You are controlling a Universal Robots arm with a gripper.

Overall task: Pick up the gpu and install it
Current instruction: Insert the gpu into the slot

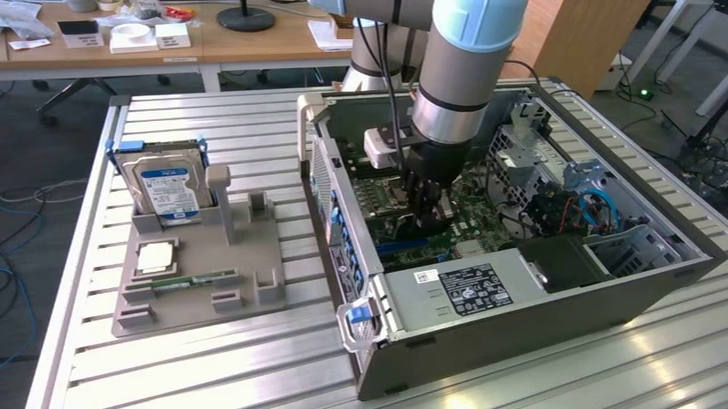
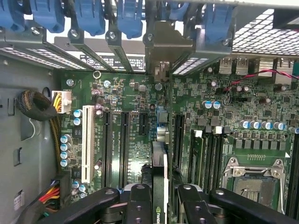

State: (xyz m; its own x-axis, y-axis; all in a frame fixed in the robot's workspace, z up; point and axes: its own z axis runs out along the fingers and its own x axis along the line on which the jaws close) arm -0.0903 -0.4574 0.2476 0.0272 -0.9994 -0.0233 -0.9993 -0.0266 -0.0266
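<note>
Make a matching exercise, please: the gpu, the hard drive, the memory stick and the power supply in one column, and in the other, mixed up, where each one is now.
Things
1. gpu
2. hard drive
3. memory stick
4. power supply

Places
A. standing upright in the grey holder
B. fixed inside the open case, with a black label on it
C. lying flat on the grey holder
D. held in the gripper, over the motherboard

Pairs: 1-D, 2-A, 3-C, 4-B

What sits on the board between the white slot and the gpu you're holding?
In the wrist view, two long black slots and one short black slot, all empty, lie between the white slot and the gpu.
</note>
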